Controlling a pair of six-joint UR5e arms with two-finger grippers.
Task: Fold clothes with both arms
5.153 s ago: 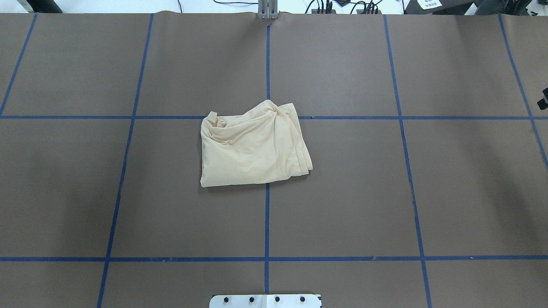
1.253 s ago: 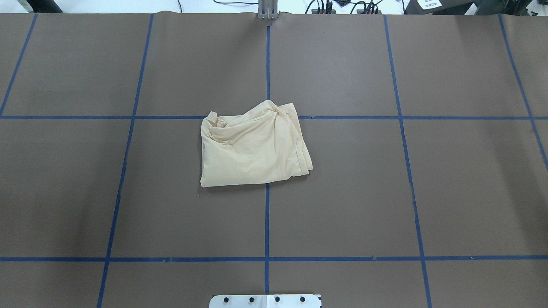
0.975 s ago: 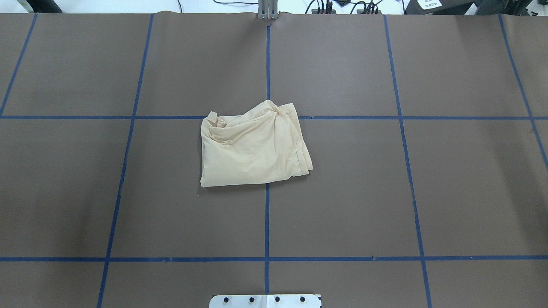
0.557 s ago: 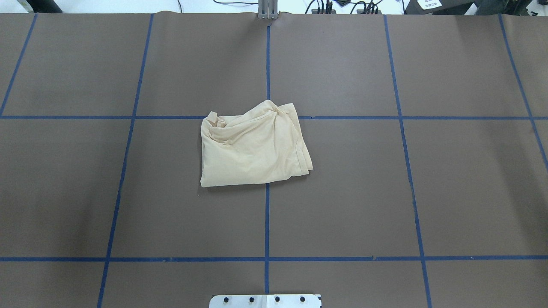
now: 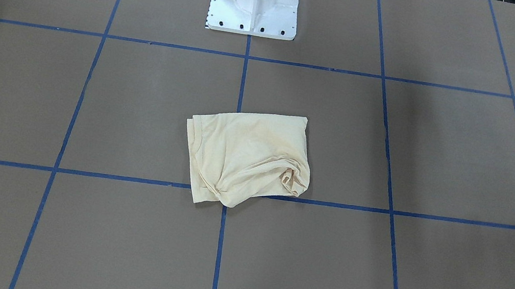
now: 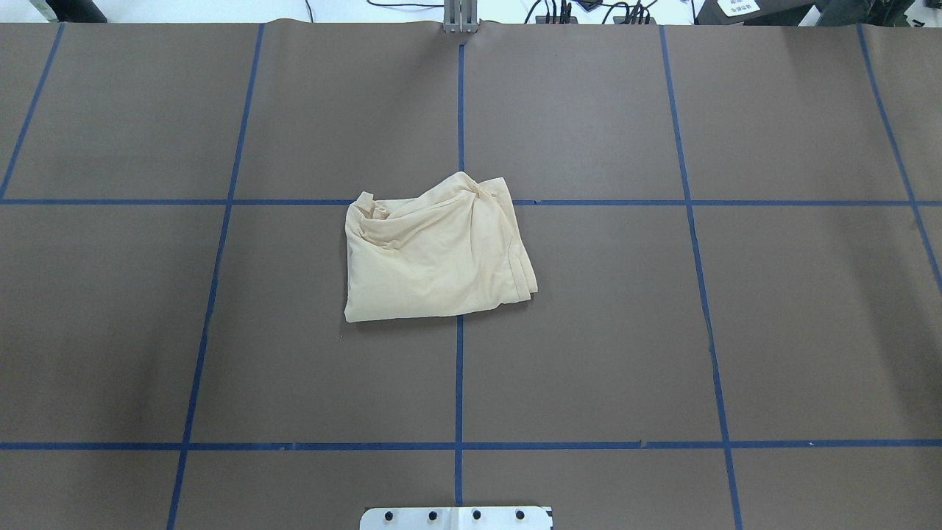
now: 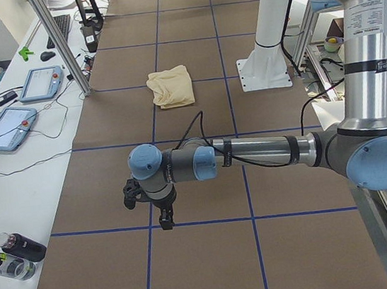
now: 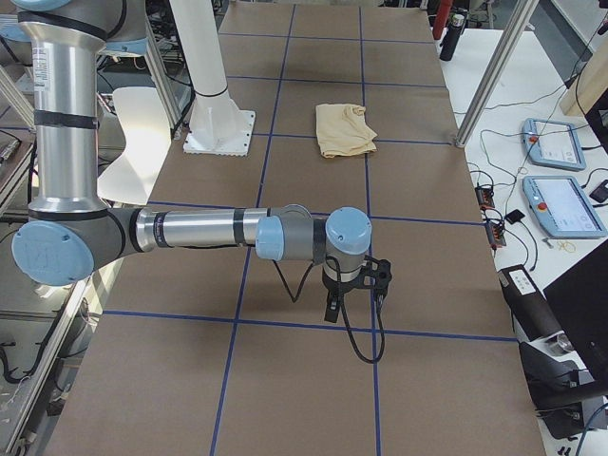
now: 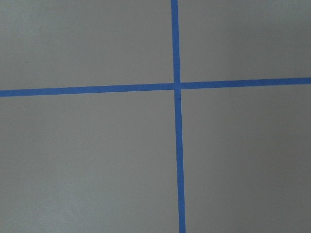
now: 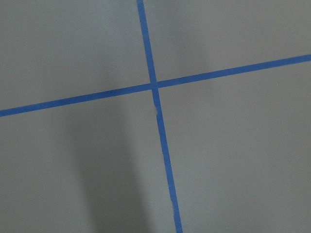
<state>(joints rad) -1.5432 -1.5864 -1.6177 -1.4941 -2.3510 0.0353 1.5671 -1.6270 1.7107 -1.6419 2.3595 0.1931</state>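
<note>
The cream shirt (image 6: pixel 434 258) lies folded roughly square, bunched at its 11 o'clock corner; I cannot tell whether my left gripper (image 7: pixel 147 207) or right gripper (image 8: pixel 355 291) is closed.

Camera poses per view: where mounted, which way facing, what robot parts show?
Overhead: behind robot, looks forward-down at shirt; only white pedestal edge shows.
Front-facing: opposite side, faces the pedestal; shares the shirt with overhead.
Exterior left: table end; left arm near.
Exterior right: opposite end; right arm near.
Left wrist: down at tape cross; no robot parts.
Right wrist: likewise, another cross, tilted.
</note>
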